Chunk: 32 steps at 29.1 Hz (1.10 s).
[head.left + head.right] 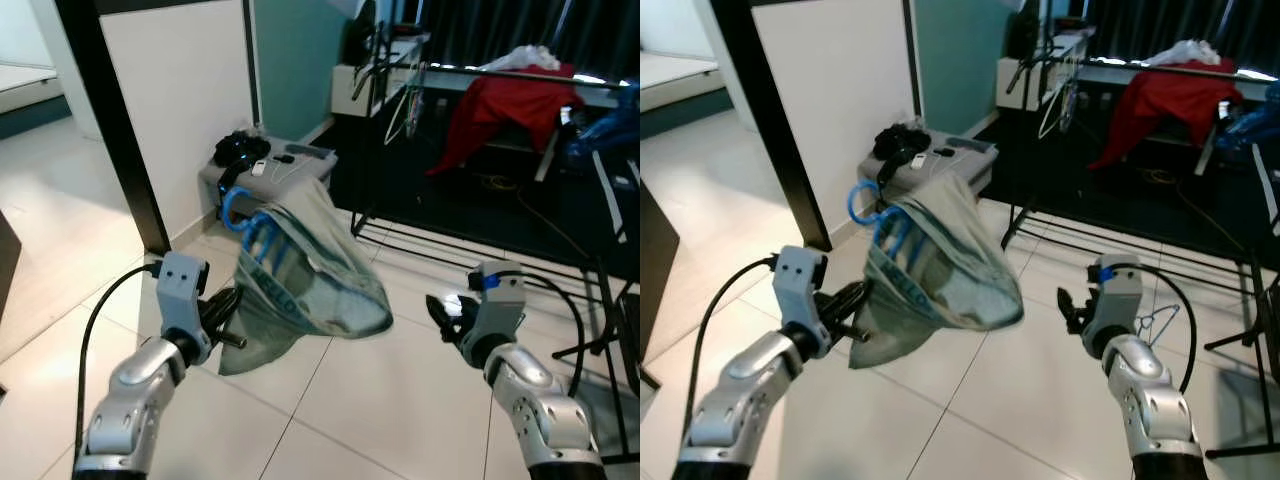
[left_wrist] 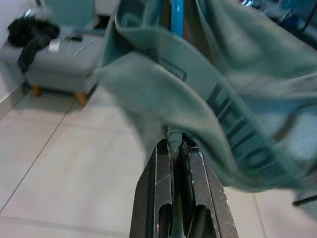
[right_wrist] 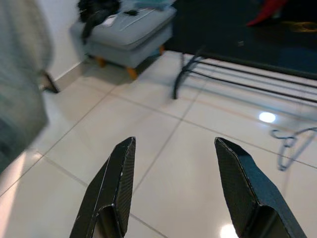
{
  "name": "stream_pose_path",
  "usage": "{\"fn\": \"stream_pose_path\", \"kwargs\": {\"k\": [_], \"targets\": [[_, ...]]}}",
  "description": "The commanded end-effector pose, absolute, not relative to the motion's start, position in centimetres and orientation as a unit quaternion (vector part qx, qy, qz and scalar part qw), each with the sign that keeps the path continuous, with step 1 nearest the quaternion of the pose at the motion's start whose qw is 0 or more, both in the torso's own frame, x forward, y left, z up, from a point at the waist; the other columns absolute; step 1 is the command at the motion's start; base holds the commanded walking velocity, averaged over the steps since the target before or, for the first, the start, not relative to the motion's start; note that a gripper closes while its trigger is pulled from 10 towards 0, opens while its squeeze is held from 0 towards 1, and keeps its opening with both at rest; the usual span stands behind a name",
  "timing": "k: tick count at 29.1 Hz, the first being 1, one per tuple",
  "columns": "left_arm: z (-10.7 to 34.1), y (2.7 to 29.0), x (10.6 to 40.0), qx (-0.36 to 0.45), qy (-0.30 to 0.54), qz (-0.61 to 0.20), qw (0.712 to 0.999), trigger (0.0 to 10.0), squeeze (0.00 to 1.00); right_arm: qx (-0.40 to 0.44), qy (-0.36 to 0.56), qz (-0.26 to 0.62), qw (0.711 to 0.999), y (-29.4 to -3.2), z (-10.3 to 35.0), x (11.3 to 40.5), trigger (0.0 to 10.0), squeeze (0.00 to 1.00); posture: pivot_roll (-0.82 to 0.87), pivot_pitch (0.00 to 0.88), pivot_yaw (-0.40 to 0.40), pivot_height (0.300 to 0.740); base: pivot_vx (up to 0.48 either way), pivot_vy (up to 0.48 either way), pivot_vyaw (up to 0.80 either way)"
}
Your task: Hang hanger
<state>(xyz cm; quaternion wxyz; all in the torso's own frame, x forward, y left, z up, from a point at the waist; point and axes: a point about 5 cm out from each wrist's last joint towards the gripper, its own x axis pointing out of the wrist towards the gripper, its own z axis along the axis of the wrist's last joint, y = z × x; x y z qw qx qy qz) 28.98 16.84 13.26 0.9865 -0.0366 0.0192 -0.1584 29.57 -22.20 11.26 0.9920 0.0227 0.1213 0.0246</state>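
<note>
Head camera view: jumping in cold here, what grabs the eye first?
The left gripper is shut on a grey-green shirt draped over a blue hanger, held up over the white tiled floor. The right gripper hangs open and empty beside it. Behind, a red garment drapes over a piece of furniture, and a grey ottoman sits by the wall.

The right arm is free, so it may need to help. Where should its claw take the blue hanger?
Probably the blue hanger's exposed hook loop, approached from the robot's right, above the garment. The cloth covers the hanger's arms, and the left claw already pinches the fabric. The right claw is open.
</note>
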Motion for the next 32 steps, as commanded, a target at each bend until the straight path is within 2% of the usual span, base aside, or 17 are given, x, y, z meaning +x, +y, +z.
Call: {"fn": "stream_pose_path", "kwargs": {"k": [1,6,11,32], "targets": [[13.7,17.4,28.5,-0.031,-0.002,-0.124,0.992,10.0,0.0,0.019,0.102,0.012,0.995,-22.3,11.8,29.3,10.0,0.0,-0.08,0.0,-0.014,0.74,0.0,0.0,0.0],[13.7,17.4,28.0,-0.023,-0.016,-0.099,0.995,10.0,0.0,0.008,0.096,0.012,0.995,-22.1,11.9,28.9,10.0,0.0,-0.08,0.0,-0.018,0.74,0.05,0.0,0.0],[13.8,16.6,27.9,-0.015,-0.023,-0.119,0.993,10.0,0.0,-0.015,0.092,0.015,0.996,-21.9,12.0,29.0,10.0,0.0,-0.08,0.0,-0.025,0.74,0.287,0.0,0.0],[14.2,15.0,28.6,0.025,-0.034,-0.163,0.986,10.0,0.0,0.003,0.081,0.017,0.997,-21.9,12.2,29.6,10.0,0.0,-0.08,0.0,-0.028,0.74,0.312,0.0,-0.8]]}}
